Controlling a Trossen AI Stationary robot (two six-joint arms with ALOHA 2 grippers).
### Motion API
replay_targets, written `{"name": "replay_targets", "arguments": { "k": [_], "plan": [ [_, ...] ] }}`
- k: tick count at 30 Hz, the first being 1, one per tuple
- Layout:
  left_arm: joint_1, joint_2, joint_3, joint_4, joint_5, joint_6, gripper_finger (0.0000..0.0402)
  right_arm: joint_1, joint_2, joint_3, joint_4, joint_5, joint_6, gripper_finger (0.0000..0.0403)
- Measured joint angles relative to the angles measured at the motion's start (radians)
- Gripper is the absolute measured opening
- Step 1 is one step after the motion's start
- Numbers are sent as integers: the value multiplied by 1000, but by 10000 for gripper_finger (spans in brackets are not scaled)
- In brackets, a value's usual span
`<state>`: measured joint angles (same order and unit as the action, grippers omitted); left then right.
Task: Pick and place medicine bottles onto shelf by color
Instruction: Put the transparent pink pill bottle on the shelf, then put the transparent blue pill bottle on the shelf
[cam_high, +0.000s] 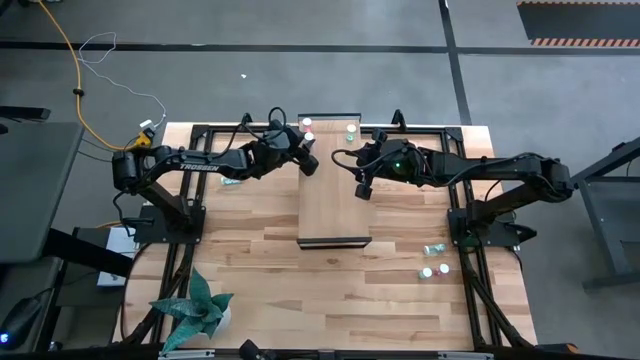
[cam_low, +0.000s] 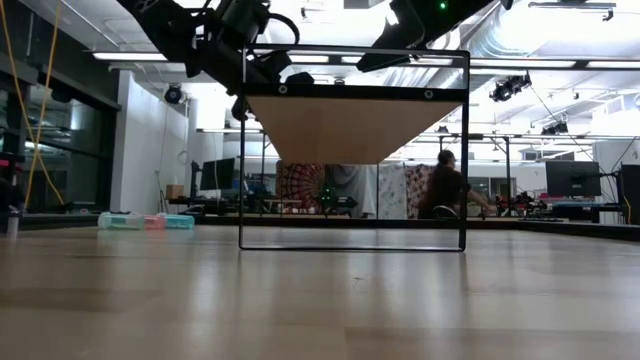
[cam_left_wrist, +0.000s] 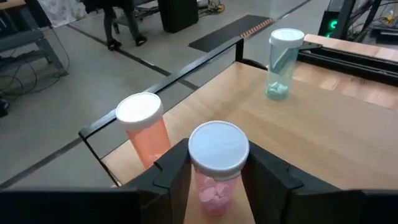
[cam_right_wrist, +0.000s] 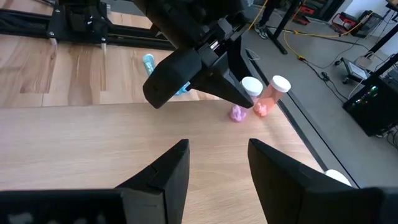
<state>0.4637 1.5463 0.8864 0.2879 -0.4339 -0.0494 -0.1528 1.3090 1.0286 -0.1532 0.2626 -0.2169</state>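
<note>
The shelf (cam_high: 335, 210) is a raised pale board across the table's middle. At its far end stand an orange bottle (cam_left_wrist: 146, 127), a pink bottle (cam_left_wrist: 216, 186) and, further right, a teal bottle (cam_left_wrist: 283, 62), all upright on their bases with white caps. My left gripper (cam_left_wrist: 217, 171) is open at that far end. Its fingers stand close on either side of the pink bottle, and a thin gap shows beside the bottle's body. My right gripper (cam_right_wrist: 217, 155) hovers open over the shelf's right side with nothing between its fingers.
More bottles sit on the table near the right arm's base (cam_high: 435, 265). Teal ones lie by the left arm (cam_high: 230, 181). A potted plant (cam_high: 195, 310) stands at the near left. A person (cam_low: 445, 185) sits in the room beyond the table.
</note>
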Motion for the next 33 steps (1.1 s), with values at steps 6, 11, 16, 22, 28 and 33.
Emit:
{"name": "replay_targets", "arguments": {
  "k": [6,11,16,22,28,33],
  "plan": [
    [0,-6,0,0,3,0,182,0,0,0,0,-5,8,156],
    [-1,-36,0,-8,21,1,229,0,0,0,1,-8,8,156],
    [-14,-120,0,-56,51,8,253,0,0,0,1,-8,8,156],
    [-59,-299,-5,-189,148,0,254,0,0,0,-14,-8,8,156],
    [-166,-494,-149,-143,225,17,255,0,0,0,-137,-8,50,156],
    [-255,-623,-372,132,273,80,255,18,-5,0,-229,-12,106,156]
  ]
}}
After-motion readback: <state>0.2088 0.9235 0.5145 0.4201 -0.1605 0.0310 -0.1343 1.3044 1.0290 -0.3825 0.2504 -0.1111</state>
